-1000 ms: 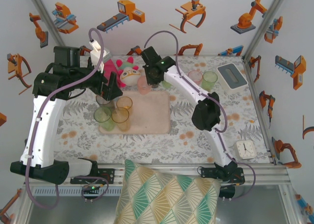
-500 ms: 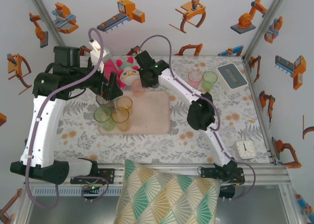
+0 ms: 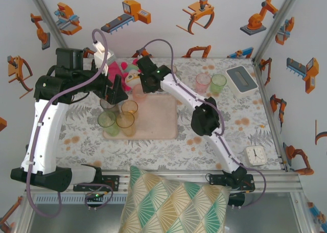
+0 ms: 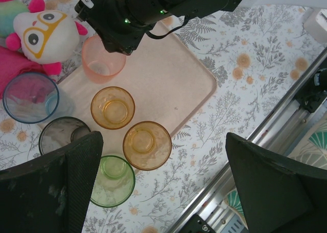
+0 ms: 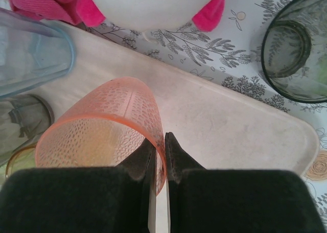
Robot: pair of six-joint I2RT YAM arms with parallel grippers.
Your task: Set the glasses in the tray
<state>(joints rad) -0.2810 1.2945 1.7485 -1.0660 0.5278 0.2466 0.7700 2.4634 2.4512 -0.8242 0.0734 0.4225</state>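
A floral-print table (image 3: 168,151) boxed in by white walls covered in robot stickers. Closest in, a patterned cushion (image 3: 168,202) is propped at the near edge and a small clock (image 3: 254,154) is parked near right.

The tray (image 3: 158,118) is laid mid-table. Its left part is already crowded with glasses: a green one (image 3: 107,121) and an amber one (image 3: 125,123) nearer, a second amber one (image 3: 130,108) and a grey one (image 4: 64,136) behind. A blue one (image 4: 30,97) is stood at the tray's far-left corner; on or off the rim can't be told.

The left gripper (image 3: 115,92) is hung over that cluster, fingers spread wide, nothing held.

Further back, the pink glass (image 5: 102,125) is pinched by its rim in the right gripper (image 5: 159,141), one finger inside, one outside, over the tray's far edge. Whether its base is down can't be judged.

What could go wrong: the grip is only on thin wall, so the glass could be twisted or dropped. If it's let go half on the rim, it could be tipped toward the plush toy (image 3: 134,77) or knocked into the blue one. Both wrists are packed close, so a bump is likely if either is swung carelessly.

Farthest out, a dark glass (image 5: 296,54), a pink one (image 3: 203,81) and a green one (image 3: 218,83) are left on the cloth, beside a grey-and-white box (image 3: 241,78).
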